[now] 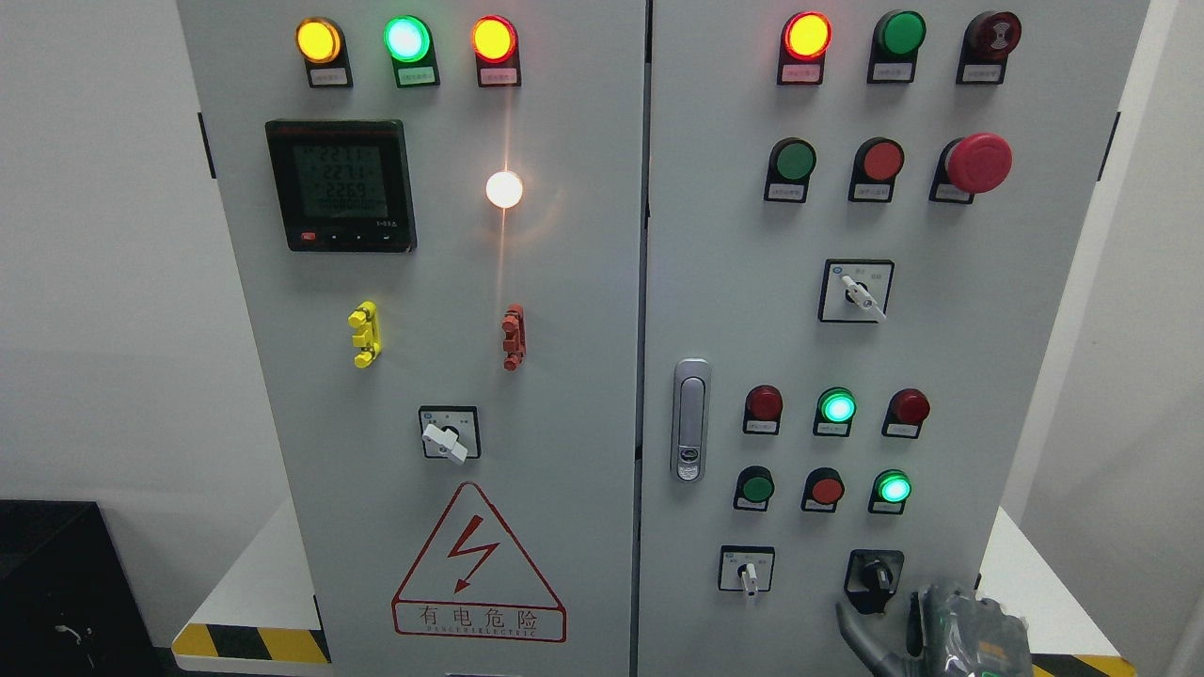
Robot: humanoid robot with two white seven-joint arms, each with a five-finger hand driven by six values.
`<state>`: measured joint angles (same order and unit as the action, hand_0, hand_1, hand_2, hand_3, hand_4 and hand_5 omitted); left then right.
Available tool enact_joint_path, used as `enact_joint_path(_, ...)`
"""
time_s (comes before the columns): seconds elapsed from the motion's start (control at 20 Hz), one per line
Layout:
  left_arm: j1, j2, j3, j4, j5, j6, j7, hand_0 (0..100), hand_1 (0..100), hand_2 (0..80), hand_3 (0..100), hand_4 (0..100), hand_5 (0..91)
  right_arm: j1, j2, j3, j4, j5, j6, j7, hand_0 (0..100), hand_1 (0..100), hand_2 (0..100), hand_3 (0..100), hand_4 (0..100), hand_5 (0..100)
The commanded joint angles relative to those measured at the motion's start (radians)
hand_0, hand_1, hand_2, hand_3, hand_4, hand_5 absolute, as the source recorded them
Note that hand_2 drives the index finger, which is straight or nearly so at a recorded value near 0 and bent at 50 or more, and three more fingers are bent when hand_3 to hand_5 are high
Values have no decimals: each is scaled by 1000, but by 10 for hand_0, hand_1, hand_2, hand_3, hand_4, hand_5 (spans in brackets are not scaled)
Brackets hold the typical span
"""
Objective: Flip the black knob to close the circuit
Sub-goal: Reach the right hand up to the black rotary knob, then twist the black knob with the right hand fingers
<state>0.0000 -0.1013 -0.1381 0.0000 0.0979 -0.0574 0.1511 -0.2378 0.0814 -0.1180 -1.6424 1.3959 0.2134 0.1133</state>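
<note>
- Grey-green metal and dark cabling mark the right hand (959, 625), rising at the cabinet's bottom right corner. One dark finger (854, 628) curves up just under the black knob (877, 574). Whether the fingers are apart or together cannot be told, as most of the hand is cut off by the lower edge. Nothing is clamped yet.
- The hand sits low and just beside the knob, probably so a finger can hook its handle from below and turn it.
- The black knob sits in its square black plate near the bottom edge of the right door (941, 357), right of a white-handled selector (748, 570). Its handle appears to point down and to the right, though it is small.
- Farther up that door come rows of red and green buttons, a grey door latch (690, 419) by the door's left edge and a red mushroom stop (978, 163) near the top right corner.
- The left door (564, 376) carries a digital meter (340, 184) and a red warning triangle (478, 564).
- The left hand does not show.
</note>
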Motion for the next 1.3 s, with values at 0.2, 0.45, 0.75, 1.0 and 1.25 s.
enact_joint_path(0.2, 23, 0, 0, -31, 0, 1, -1, 120, 556, 0, 0, 0, 0, -8, -31, -3, 19, 5, 12, -1, 0, 0, 878, 1000, 880, 884)
enact_joint_path(0.45, 23, 0, 0, -31, -1, 1, -1, 120, 556, 0, 0, 0, 0, -18, -34, -25, 33, 5, 12, -1, 0, 0, 878, 1000, 880, 881)
enact_joint_path(0.75, 23, 0, 0, -31, -1, 1, -1, 120, 556, 0, 0, 0, 0, -21, -40, -37, 42, 3, 11, -4, 0, 0, 877, 1000, 880, 880)
enact_joint_path(1.0, 23, 0, 0, -31, -1, 1, -1, 120, 556, 0, 0, 0, 0, -21, -40, -58, 41, 3, 6, -3, 0, 0, 876, 1000, 880, 879)
enact_joint_path(1.25, 23, 0, 0, -31, 0, 1, -1, 120, 556, 0, 0, 0, 0, -23, -43, -62, 39, -3, 4, -1, 0, 0, 876, 1000, 879, 878)
